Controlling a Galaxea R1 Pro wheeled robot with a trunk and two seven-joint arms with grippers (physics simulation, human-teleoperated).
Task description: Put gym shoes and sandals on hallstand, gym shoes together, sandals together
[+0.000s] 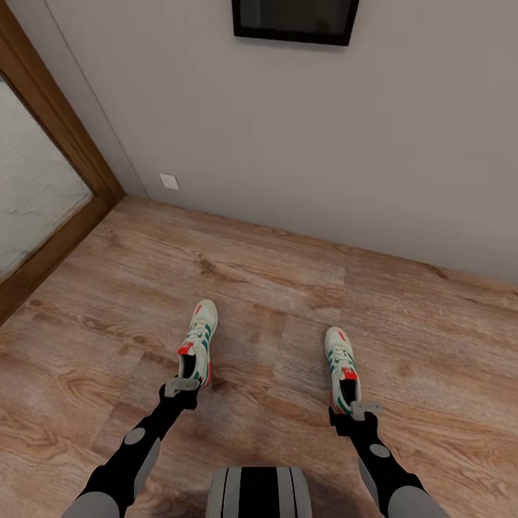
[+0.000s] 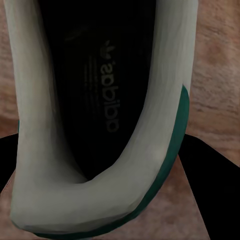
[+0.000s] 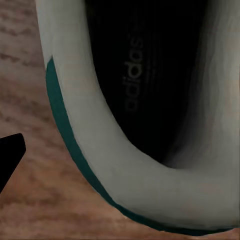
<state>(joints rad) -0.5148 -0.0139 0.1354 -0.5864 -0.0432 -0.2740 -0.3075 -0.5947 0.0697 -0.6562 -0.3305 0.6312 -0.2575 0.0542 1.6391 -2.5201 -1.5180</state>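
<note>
Two gym shoes lie toes-away on the corridor floor (image 1: pixel 280 280): the left gym shoe (image 1: pixel 201 334) and the right gym shoe (image 1: pixel 337 354). My left gripper (image 1: pixel 183 386) is at the left shoe's heel. In the left wrist view its black fingers (image 2: pixel 212 195) stand open on both sides of the heel collar (image 2: pixel 150 150), so it is not yet shut on the shoe. My right gripper (image 1: pixel 357 410) is at the right shoe's heel (image 3: pixel 100 150). One black finger (image 3: pixel 10 155) stands apart from the heel with floor showing between them. The sandals and the hallstand are out of view.
A grey wall closes the far side, with a white socket (image 1: pixel 169 181) low down and a dark framed panel (image 1: pixel 295 18) high up. A wood-framed glass door (image 1: pixel 43 201) runs along the left. My trunk (image 1: pixel 259 493) is at the near edge.
</note>
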